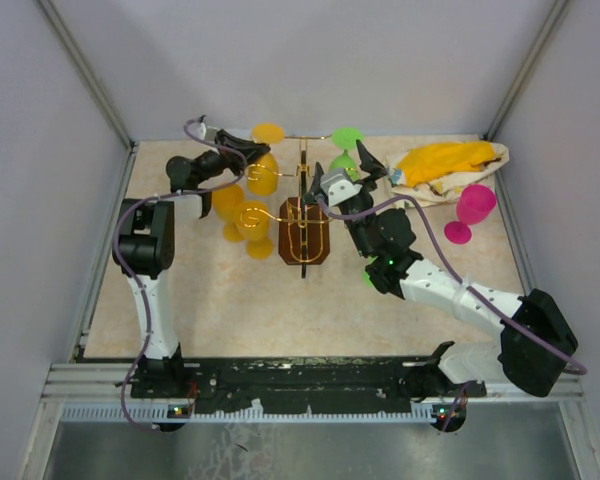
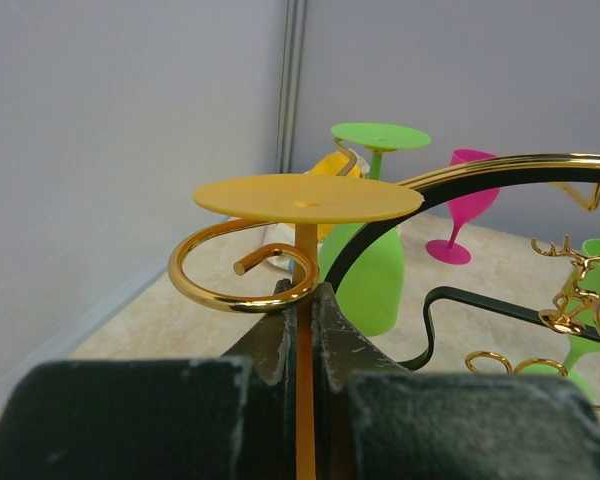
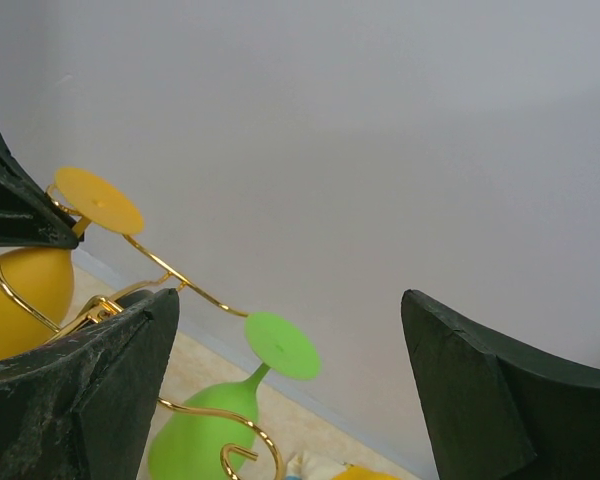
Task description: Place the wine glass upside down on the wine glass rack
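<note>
while the left end effector (image 2: 305, 305) is clamped tight on its thin stem, the wine glass (image 2: 308, 197) is upside down, its flat round foot uppermost, at the far-left arm of the wine glass rack (image 1: 305, 235). the glass is opaque orange-yellow (matte, nothing shows through it), with a slim straight stem; in the top view its rounded bowl shows below the foot. seen from the left wrist, the stem stands within the gold curled loop (image 2: 195, 285), and the foot sits above the wire, apart from it. the rack is thin gold wire around a central post on a dark brown wooden base, standing mid-bench (image 1: 210, 300). the right end effector (image 3: 285, 305) has its fingers spread wide with nothing between them, beside a green glass (image 3: 280, 345) hanging foot-up on the rack's right side. a pink glass (image 1: 472, 205) stands upright on the bench, well to the right.
</note>
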